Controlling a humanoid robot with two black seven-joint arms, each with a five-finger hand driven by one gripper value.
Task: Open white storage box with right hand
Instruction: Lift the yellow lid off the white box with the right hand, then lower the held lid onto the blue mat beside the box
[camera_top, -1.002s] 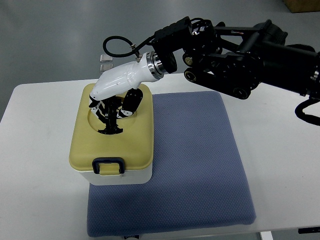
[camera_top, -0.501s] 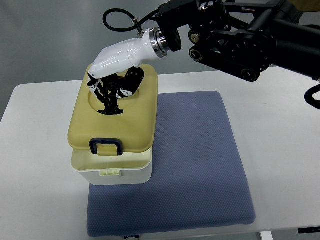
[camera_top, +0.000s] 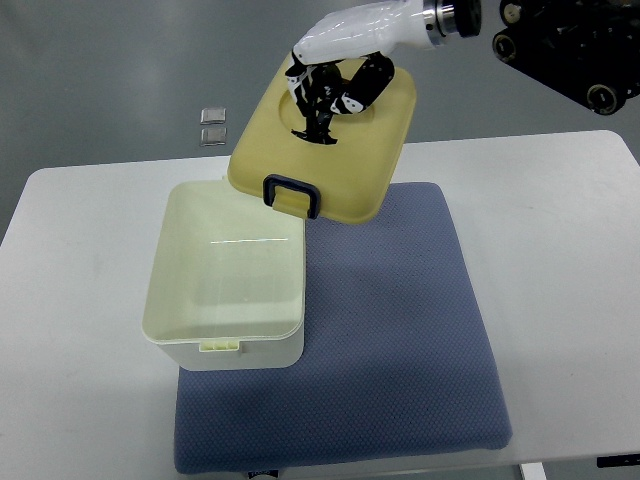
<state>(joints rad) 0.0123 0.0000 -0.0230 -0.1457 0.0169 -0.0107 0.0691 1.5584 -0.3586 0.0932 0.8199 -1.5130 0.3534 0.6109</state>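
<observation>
The right hand (camera_top: 330, 80) is reached in from the far right, with its fingers curled around the handle on the yellow lid (camera_top: 325, 150). The lid has been lifted higher and moved far and right since before. The white storage box (camera_top: 228, 275) is left open on the blue mat (camera_top: 390, 340) at the left of the surface (camera_top: 570, 300).

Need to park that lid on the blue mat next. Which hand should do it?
Right. The right hand already grips the yellow lid by its top handle, held in the air above the blue mat, clear of the open box. No left arm shows in the view.
</observation>
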